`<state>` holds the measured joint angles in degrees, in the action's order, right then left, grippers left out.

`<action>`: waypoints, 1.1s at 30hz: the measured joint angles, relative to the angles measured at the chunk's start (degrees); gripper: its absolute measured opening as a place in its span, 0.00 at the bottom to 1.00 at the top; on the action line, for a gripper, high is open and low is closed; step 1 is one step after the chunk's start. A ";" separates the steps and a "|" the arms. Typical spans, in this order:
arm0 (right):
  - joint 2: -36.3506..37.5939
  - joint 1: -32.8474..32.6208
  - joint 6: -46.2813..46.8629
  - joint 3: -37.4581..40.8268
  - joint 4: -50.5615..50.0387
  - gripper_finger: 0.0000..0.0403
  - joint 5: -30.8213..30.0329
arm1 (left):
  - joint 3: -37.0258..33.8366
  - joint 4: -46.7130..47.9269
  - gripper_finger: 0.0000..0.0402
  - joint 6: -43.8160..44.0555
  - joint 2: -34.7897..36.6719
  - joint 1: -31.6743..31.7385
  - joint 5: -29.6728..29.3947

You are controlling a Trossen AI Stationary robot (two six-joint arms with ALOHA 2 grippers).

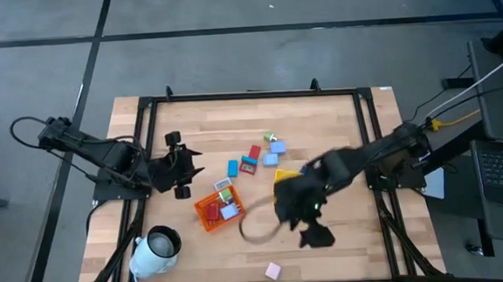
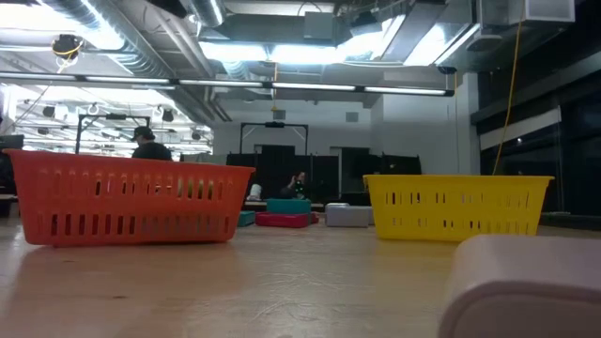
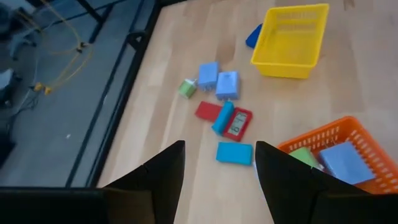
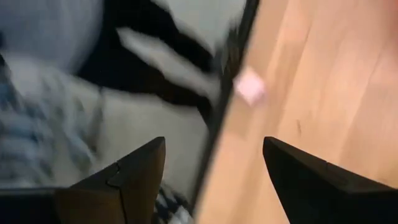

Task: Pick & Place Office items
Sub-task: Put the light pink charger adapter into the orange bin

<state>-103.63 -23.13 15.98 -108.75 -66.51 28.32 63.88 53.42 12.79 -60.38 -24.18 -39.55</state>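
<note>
Several small office items lie in a loose group (image 1: 257,154) on the wooden table: blue (image 3: 235,152), red (image 3: 208,111), light blue (image 3: 227,84) and green (image 3: 186,88) blocks. Others lie in the orange tray (image 1: 211,215). A pink block (image 1: 273,270) lies alone by the near edge, also in the right wrist view (image 4: 250,89). My left gripper (image 1: 193,163) hangs open at the table's left, pointing at the group, its fingers (image 3: 168,168) with nothing between them. My right gripper (image 1: 307,221), blurred, stands open above the table's near right part, in front of the yellow tray (image 1: 281,174).
A white cylinder with a dark hollow (image 1: 158,250) stands at the near left corner. The orange tray (image 2: 131,197) and the yellow tray (image 2: 455,207) stand near the table's middle. A black frame (image 1: 249,96) runs around the table. Bare wood lies between the trays and the near edge.
</note>
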 joint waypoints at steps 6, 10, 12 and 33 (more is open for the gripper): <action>-5.21 -4.68 -15.08 0.02 -8.57 0.69 -14.85 | -0.02 1.36 0.48 9.12 -0.01 -4.69 -1.96; -7.07 -7.96 -24.82 0.02 -6.77 0.69 -31.04 | -0.02 1.27 0.47 10.30 -2.39 -9.72 -1.29; -8.56 -8.47 -25.83 0.02 -4.29 0.69 -32.13 | -0.07 1.29 0.47 12.66 -4.28 -12.09 -1.27; -21.09 -12.56 -22.61 0.04 16.47 0.82 -21.44 | 9.27 19.33 0.48 45.07 -19.00 -27.44 -6.02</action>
<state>-124.73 -35.69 -6.62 -108.71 -50.04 6.89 73.14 72.76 57.86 -79.38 -51.62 -45.56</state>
